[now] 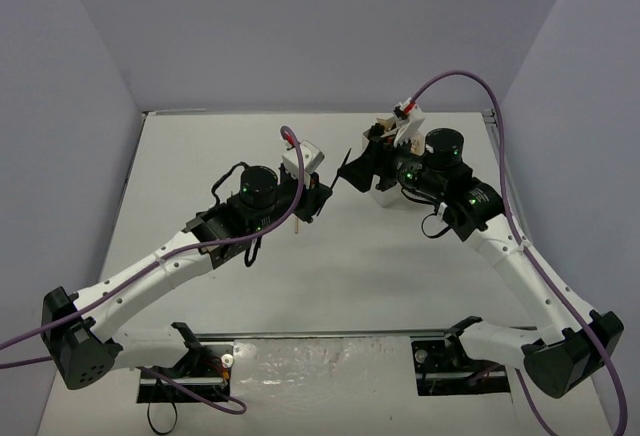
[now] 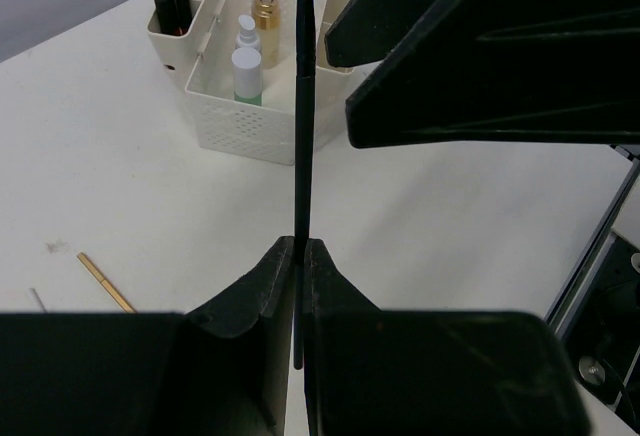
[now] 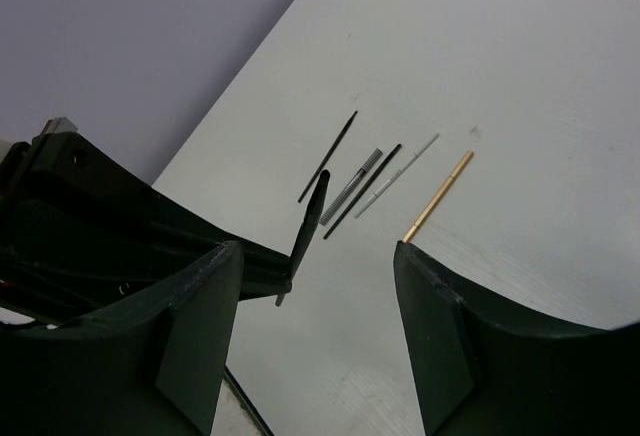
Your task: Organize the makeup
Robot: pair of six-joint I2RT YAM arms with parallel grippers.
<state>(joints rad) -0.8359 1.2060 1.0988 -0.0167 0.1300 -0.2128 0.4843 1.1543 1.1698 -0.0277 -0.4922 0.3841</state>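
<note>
Five loose pencils [image 3: 352,186], three bottles [image 2: 246,74]

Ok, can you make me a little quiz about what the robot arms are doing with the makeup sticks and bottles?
1. True or false: the right gripper is shut.
2. What is the left gripper pinching? A. a thin black stick B. a tan stick C. a glass bottle
3. Where do the small bottles stand?

Key: 1 false, its fingers are wide open. 2 A. 3 inside the white perforated plastic box.
</note>
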